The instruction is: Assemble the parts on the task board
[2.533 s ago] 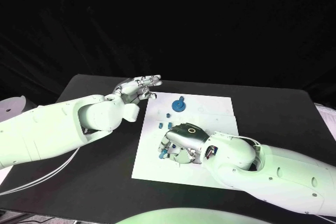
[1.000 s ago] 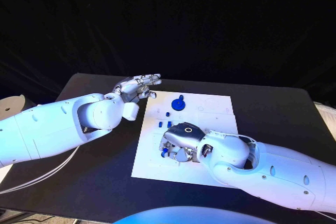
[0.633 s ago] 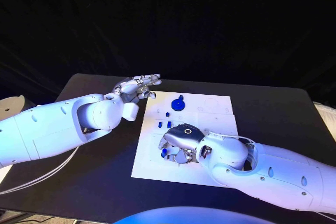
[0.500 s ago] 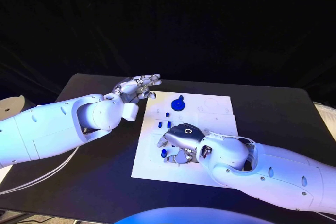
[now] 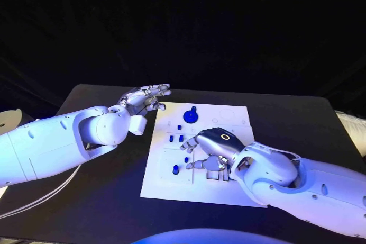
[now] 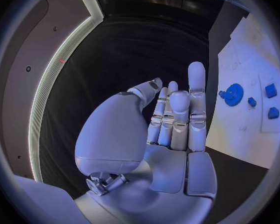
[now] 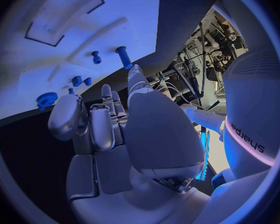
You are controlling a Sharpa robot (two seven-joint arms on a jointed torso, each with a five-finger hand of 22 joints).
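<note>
Hovering over the middle of the flat white task board (image 5: 236,119), the right robot hand (image 5: 213,144) holds nothing, fingers loosely apart above small blue pegs (image 5: 176,169). The left robot hand (image 5: 145,98) hangs empty and spread at the board's far left corner, near a round blue gear (image 5: 190,116) on the white board.

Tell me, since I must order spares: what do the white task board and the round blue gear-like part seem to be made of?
The flat white task board looks like matte plastic or coated sheet: even white, no glare, with shallow recessed outlines. Its true material stays open. The round blue gear-like part looks like moulded or printed plastic: uniform saturated blue, dull surface, toothed rim in the left wrist view.
</note>
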